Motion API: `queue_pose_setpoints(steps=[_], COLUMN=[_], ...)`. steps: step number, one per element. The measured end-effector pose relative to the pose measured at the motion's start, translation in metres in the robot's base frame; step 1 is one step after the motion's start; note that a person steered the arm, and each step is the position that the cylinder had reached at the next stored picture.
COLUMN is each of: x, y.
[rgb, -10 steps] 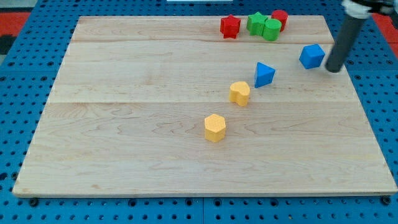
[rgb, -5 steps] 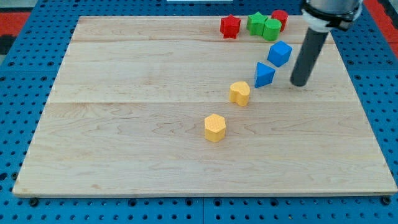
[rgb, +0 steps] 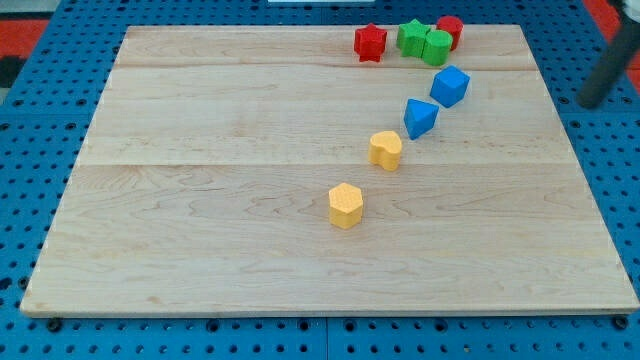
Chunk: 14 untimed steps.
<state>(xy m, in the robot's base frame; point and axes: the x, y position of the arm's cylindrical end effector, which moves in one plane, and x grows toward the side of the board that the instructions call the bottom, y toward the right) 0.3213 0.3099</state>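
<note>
My rod shows at the view's right edge, off the wooden board, with my tip (rgb: 592, 103) over the blue pegboard. The nearest block is the blue cube (rgb: 450, 86), well to the tip's left and not touched. Below-left of it lies the blue triangular block (rgb: 420, 117), then the yellow heart-like block (rgb: 385, 150) and the yellow hexagon (rgb: 345, 205), forming a diagonal line. At the board's top sit the red star (rgb: 370, 42), two green blocks (rgb: 411, 37) (rgb: 436, 47) and a red block (rgb: 450, 29) bunched together.
The wooden board (rgb: 220, 200) rests on a blue pegboard (rgb: 20, 200) that surrounds it on all sides.
The rod pushed the blue cube left toward the blue triangle, which shifted slightly left, then swung away right off the board.
</note>
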Motion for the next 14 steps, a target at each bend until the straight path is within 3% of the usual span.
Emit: queue_pose_setpoints(steps=[1,2,3,4,5,6,7,8,10,11,14], x=[-0.059,-0.107,-0.122,-0.114,-0.098,-0.080,-0.045,0.003,-0.010,-0.004,0.123], y=[-0.051,-0.052,-0.065,-0.189,-0.275,-0.280,-0.333,-0.425,-0.401,-0.360,-0.372])
